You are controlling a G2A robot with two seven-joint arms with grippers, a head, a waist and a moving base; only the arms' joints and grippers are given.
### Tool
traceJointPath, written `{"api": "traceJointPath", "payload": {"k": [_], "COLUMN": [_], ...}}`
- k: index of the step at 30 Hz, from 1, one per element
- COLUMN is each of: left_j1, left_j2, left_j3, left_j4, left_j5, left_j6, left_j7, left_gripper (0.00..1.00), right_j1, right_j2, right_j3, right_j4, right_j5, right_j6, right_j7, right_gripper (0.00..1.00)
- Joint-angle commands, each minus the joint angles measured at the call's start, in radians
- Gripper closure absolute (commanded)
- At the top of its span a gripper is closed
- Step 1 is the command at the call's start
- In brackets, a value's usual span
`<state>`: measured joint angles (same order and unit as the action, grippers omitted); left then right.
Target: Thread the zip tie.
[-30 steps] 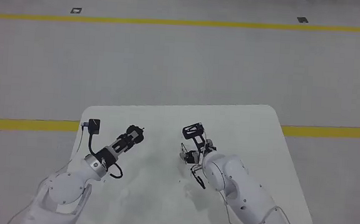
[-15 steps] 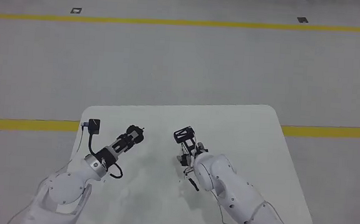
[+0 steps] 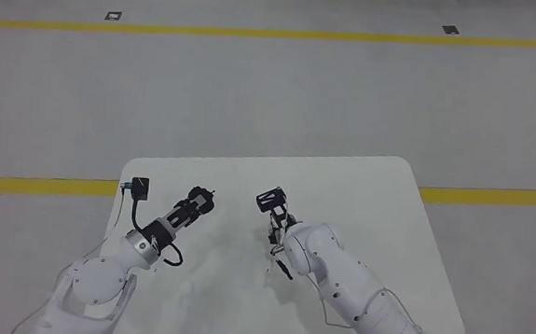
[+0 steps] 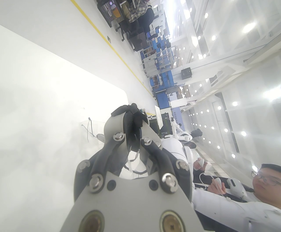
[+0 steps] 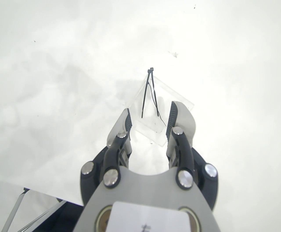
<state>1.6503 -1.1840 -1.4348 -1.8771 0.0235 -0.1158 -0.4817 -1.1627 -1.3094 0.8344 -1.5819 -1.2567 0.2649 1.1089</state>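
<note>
Thin black zip tie (image 5: 145, 96) bent into V, right gripper (image 5: 150, 107) spread, left gripper (image 4: 131, 109) closed

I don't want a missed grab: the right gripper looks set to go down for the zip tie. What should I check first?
1. Right gripper open: ok, jaws apart.
2. Zip tie in sight: ok, it lies bent in a V on the clear plate.
3. Zip tie lined up with the right gripper: ok, it lies ahead, in line with the gap.
4. Left gripper out of the way: ok, shut and apart from the zip tie.
5. Tail already through the head: cannot tell.
6. Height above the clear plate: cannot tell.
</note>
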Motion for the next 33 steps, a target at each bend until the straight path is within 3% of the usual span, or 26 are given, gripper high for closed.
{"api": "traceJointPath", "payload": {"k": [1, 15, 23, 33], "left_j1": [0.0, 0.0, 0.0, 0.0], "left_j2": [0.0, 0.0, 0.0, 0.0], "left_j3": [0.0, 0.0, 0.0, 0.0], "left_j4": [0.0, 0.0, 0.0, 0.0], "left_j5": [0.0, 0.0, 0.0, 0.0], "left_j6": [0.0, 0.0, 0.0, 0.0], "left_j7": [0.0, 0.0, 0.0, 0.0], "left_gripper": [1.0, 1.0, 1.0, 1.0], "right_j1": [0.006, 0.042, 0.061, 0.079], "right_j2": [-0.003, -0.027, -0.043, -0.058], "right_j3": [-0.001, -0.006, -0.016, -0.018], "right_j4": [0.018, 0.118, 0.172, 0.223], "right_j5": [0.003, 0.022, 0.024, 0.03], "right_j6": [-0.004, -0.027, -0.03, -0.041], "right_j7": [-0.002, -0.016, -0.031, -0.046], "right_gripper": [0.67, 0.71, 0.78, 0.77]}}
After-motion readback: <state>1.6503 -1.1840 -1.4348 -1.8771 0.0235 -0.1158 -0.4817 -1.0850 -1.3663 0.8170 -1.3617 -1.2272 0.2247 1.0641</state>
